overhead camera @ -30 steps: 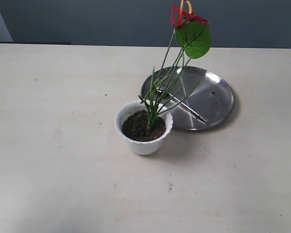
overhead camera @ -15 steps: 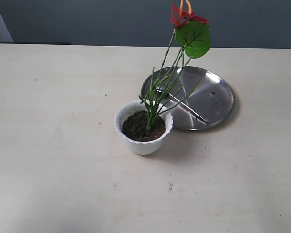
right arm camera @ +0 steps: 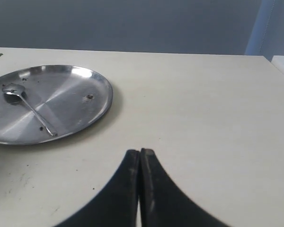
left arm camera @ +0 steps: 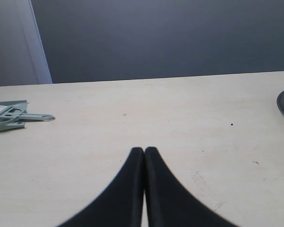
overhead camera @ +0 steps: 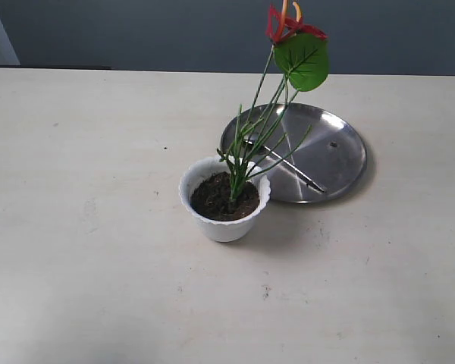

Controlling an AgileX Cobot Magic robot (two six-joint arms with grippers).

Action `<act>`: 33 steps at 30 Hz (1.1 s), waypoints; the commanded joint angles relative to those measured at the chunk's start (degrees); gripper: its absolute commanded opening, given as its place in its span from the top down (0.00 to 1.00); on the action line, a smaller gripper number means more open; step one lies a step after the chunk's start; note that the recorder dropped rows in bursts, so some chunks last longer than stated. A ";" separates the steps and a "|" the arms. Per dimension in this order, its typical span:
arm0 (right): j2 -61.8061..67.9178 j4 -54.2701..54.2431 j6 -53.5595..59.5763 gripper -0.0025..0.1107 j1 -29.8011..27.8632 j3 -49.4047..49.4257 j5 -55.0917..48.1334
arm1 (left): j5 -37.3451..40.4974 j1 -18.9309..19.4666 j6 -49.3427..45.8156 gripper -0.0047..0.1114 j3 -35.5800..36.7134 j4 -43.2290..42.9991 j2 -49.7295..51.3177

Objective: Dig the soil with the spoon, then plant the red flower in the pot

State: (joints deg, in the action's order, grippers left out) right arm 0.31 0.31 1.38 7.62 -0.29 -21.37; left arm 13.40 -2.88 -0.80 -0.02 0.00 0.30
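Note:
The white scalloped pot point(overhead camera: 224, 221) stands mid-table with dark soil point(overhead camera: 221, 197) inside. The red flower point(overhead camera: 288, 24) leans up and to the right, its green stems point(overhead camera: 250, 144) rooted in the soil and its broad leaf point(overhead camera: 303, 61) over the plate. The silver spoon point(right arm camera: 31, 108) lies on the steel plate point(right arm camera: 80, 113), also visible behind the stems as spoon point(overhead camera: 296, 173). Neither arm shows in the exterior view. My left gripper point(left arm camera: 144, 150) is shut and empty above bare table. My right gripper point(right arm camera: 140, 152) is shut and empty, a little away from the plate's rim.
The round steel plate point(overhead camera: 341, 152) sits behind and to the right of the pot, with a few soil crumbs on it. A pale green dustpan-like tool point(left arm camera: 9, 116) lies on the table in the left wrist view. A dark wall backs the table.

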 commanded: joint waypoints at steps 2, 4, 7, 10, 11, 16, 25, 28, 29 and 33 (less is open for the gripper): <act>-0.31 0.85 0.03 0.98 -0.26 0.29 1.15 | -0.07 0.01 0.22 0.96 0.02 0.00 -0.30; -0.31 0.85 0.03 0.98 -0.26 0.29 1.15 | -0.07 0.01 0.22 0.96 0.02 0.00 -0.30; -0.31 0.85 0.04 0.98 -0.26 0.29 1.84 | -0.07 0.01 0.22 0.96 0.02 0.00 -0.30; -0.31 0.45 -0.11 0.98 -0.26 0.29 4.32 | -0.07 0.01 0.22 0.96 0.02 0.00 -0.30; -0.31 0.45 -0.11 0.98 -0.26 0.29 4.32 | -0.07 0.01 0.22 0.96 0.02 0.00 -0.30; -0.31 0.45 -0.11 0.98 -0.26 0.29 4.32 | -0.07 0.01 0.22 0.96 0.02 0.00 -0.30; -0.31 0.31 -0.11 0.98 -0.26 0.29 3.92 | -0.07 0.01 0.22 0.96 0.02 0.00 -0.30; -0.31 0.31 -0.11 0.98 -0.26 0.29 3.92 | -0.07 0.01 0.22 0.96 0.02 0.00 -0.30; -0.31 0.31 -0.11 0.98 -0.26 0.29 3.92 | -0.07 0.01 0.22 0.96 0.02 0.00 -0.30; -0.31 0.31 -0.11 0.98 -0.26 0.29 3.92 | -0.07 0.01 0.22 0.96 0.02 0.00 -0.30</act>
State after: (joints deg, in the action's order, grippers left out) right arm 0.31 0.71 1.29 7.62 -0.29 -17.85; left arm 13.40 -2.88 -0.80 -0.02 0.00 0.30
